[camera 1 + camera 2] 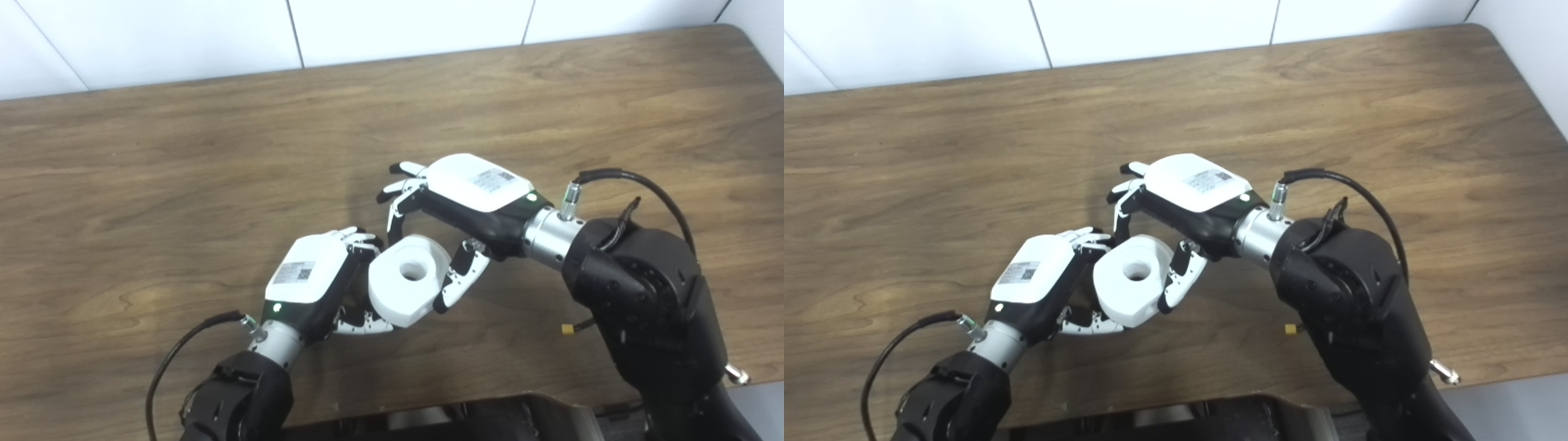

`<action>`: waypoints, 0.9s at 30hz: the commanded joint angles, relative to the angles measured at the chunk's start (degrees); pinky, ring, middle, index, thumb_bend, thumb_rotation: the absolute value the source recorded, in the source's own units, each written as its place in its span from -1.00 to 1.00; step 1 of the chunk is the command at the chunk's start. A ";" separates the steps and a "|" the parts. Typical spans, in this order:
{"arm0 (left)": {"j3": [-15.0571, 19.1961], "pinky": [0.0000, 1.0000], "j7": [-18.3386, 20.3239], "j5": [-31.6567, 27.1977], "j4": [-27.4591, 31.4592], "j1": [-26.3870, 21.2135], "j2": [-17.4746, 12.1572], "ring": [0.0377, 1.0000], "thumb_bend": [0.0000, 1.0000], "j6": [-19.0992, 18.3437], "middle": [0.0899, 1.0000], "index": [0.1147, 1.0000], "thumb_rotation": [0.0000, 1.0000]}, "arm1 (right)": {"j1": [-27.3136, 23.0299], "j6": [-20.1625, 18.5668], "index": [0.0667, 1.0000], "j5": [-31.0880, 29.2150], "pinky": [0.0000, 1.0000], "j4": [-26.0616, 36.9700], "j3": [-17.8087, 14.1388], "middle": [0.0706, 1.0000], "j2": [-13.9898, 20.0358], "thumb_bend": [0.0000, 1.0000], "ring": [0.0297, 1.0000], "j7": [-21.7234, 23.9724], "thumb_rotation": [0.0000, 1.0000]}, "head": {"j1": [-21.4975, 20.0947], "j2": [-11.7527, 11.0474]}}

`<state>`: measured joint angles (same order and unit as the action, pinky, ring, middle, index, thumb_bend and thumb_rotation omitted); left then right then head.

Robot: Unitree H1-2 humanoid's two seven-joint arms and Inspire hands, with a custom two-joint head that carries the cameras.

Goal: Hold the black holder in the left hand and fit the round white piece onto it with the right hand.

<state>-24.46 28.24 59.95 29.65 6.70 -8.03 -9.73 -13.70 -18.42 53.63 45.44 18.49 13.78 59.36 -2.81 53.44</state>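
Both hands meet just below the centre of the frame, and you can see the round white piece [405,278] caught between them above the wooden tabletop [184,184]. Your left hand [315,275], reaching up from the lower left, sits on the piece's left side with its fingers [361,237] curled over the upper left edge and its thumb lying under the lower edge, so it is closed around something at the piece's left flank. The black holder itself is hidden behind that hand and the piece, so you cannot tell how it sits or whether the piece is already on it. Your right hand [465,205], coming in from the right of the frame, arches over the piece: its thumb presses on the lower right rim, one finger comes down to the upper rim, and the other fingers [404,168] stand spread and clear at the top. The piece faces the cameras with its central hole showing, tilted slightly toward the lower right.
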 commanded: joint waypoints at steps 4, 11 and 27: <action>-0.29 0.74 1.74 -0.27 1.09 0.23 0.18 0.77 0.02 -0.13 0.60 -0.15 -0.89 | -0.63 1.93 -0.11 0.27 0.82 1.27 0.13 0.70 -1.08 0.05 0.95 -1.51 -0.72 | -0.25 0.01; -0.24 0.75 2.03 -0.10 1.31 0.33 0.42 0.77 0.02 -0.06 0.60 -0.15 -0.89 | -0.32 2.85 -0.11 0.47 0.83 0.83 -0.19 0.70 -1.72 0.05 0.95 -2.08 -0.73 | -0.22 0.01; -0.39 0.73 2.19 0.24 1.68 0.70 0.57 0.77 0.02 0.15 0.59 -0.15 -0.89 | -0.31 2.96 -0.11 1.52 0.81 -0.44 -0.56 0.70 -2.34 0.05 0.95 -3.25 -0.72 | -0.33 -0.41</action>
<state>-24.36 29.35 60.67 30.18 6.80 -7.74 -9.77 -13.08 -16.81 54.90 44.71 18.44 12.20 58.45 -3.08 53.00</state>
